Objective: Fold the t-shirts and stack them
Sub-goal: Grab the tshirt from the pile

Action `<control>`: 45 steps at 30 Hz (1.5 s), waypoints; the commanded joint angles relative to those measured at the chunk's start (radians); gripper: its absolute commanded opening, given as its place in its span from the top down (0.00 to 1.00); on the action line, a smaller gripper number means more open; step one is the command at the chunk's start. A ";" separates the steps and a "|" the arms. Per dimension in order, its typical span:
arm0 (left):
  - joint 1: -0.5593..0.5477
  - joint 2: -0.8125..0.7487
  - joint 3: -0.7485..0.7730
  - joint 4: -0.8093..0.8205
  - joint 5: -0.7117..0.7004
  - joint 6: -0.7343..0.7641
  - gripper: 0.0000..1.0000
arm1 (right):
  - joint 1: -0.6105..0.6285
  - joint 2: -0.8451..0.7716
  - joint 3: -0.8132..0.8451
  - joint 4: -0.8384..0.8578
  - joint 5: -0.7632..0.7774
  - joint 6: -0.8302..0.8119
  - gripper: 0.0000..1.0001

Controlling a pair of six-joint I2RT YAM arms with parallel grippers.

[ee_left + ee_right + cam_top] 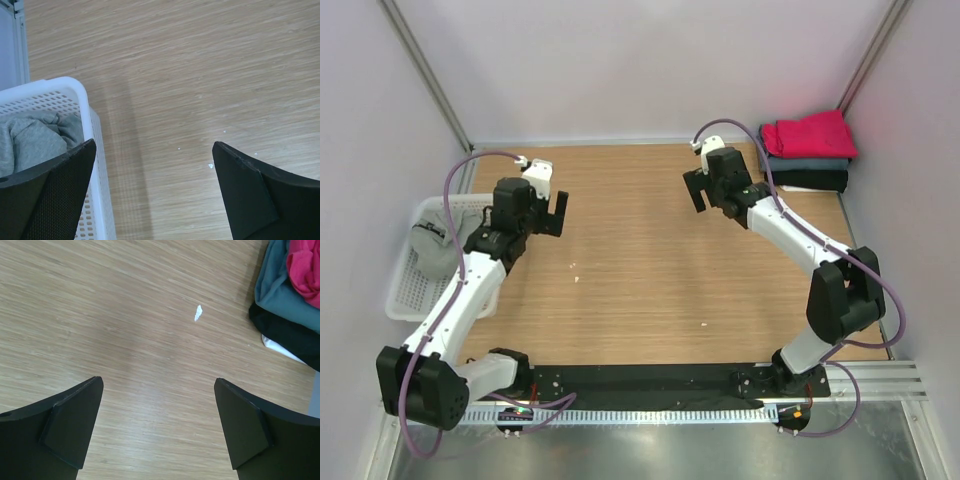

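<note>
The grey t-shirt (432,248) lies crumpled in the white basket (408,300) at the left edge of the worktop (640,270); four folded t-shirts (808,150) are stacked in its far right corner. The left jaws and right jaws hang released and empty over the wood. The left jaws should probably pinch a raised fold, since no collar shows, and lift straight up, clear of the rim.

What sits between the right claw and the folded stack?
Bare wooden tabletop with one small white scrap, between right claw and stack; right wrist view shows it.
</note>
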 commanded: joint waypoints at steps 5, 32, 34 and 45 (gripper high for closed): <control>0.004 -0.034 -0.032 0.091 -0.201 0.020 0.01 | -0.013 0.006 0.028 0.002 0.183 -0.060 0.00; 0.471 0.475 0.264 -0.130 -0.245 -0.009 0.02 | -0.320 -0.087 -0.029 -0.057 -0.803 0.190 0.00; 0.474 0.512 0.258 -0.096 -0.271 -0.003 0.02 | -0.320 -0.087 -0.032 -0.054 -0.817 0.198 0.00; 0.554 0.532 0.209 -0.010 -0.280 -0.040 0.26 | -0.320 -0.073 -0.041 -0.052 -0.834 0.195 0.00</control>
